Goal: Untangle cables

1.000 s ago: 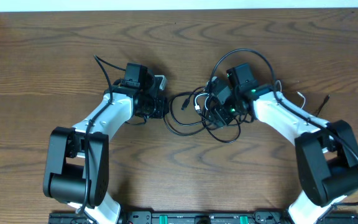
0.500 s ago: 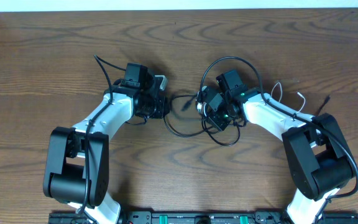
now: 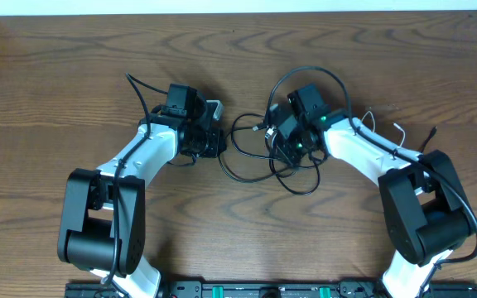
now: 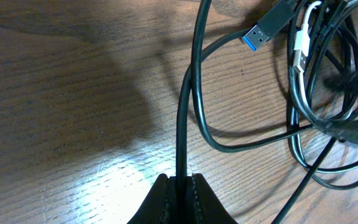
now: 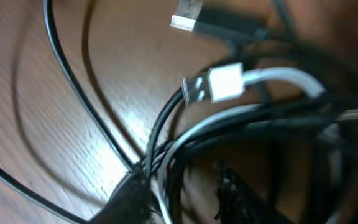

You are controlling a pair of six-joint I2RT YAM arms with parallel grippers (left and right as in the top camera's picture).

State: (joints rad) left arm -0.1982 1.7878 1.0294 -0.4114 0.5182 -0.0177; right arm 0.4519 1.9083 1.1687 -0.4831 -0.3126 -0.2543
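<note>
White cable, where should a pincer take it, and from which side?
Probably the white plug, from above, fingers across its flat sides: it juts free of the black cables, while the cord behind runs into the bundle.

**Fig. 1.** The cables (image 3: 280, 164) lay on the table (image 3: 238, 66) in one tangle between the two arms, mostly under the right gripper (image 3: 276, 136) and on its near side. A single cable (image 4: 182, 124) ran from between the fingers of the left gripper (image 4: 179, 180) rightward into the tangle. A plug (image 4: 265, 31) lay just left of the bundle.
</note>
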